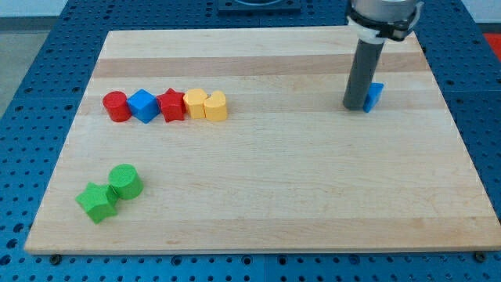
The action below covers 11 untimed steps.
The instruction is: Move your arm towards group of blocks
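Observation:
A row of blocks lies at the view's upper left: a red cylinder (pixel 116 106), a blue cube (pixel 144 105), a red star (pixel 171 105), a yellow block (pixel 195 103) and a yellow heart-like block (pixel 216 106), all touching side by side. A green star (pixel 97 202) and a green cylinder (pixel 125 182) touch at the lower left. My tip (pixel 355 106) stands at the upper right, far from the row, right against a small blue block (pixel 374 95) that it partly hides.
The wooden board (pixel 313 196) lies on a blue perforated table (pixel 31 94). The arm's body (pixel 381 16) comes in from the view's top right.

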{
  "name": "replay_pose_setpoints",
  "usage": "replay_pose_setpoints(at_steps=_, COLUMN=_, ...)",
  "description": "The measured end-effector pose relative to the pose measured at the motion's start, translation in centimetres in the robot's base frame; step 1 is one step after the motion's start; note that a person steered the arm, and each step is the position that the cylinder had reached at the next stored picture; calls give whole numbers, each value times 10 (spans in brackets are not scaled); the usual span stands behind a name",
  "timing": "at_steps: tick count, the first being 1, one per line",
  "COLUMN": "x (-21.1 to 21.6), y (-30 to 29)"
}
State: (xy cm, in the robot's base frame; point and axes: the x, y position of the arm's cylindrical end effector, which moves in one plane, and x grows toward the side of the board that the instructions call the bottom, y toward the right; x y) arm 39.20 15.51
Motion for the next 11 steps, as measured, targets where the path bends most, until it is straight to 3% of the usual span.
replay_pose_setpoints(at_steps=3, x=-2, y=23)
replay_pose_setpoints(at_steps=5, x=49, y=-50)
replay_pose_setpoints(at_steps=11, x=62, y=-319)
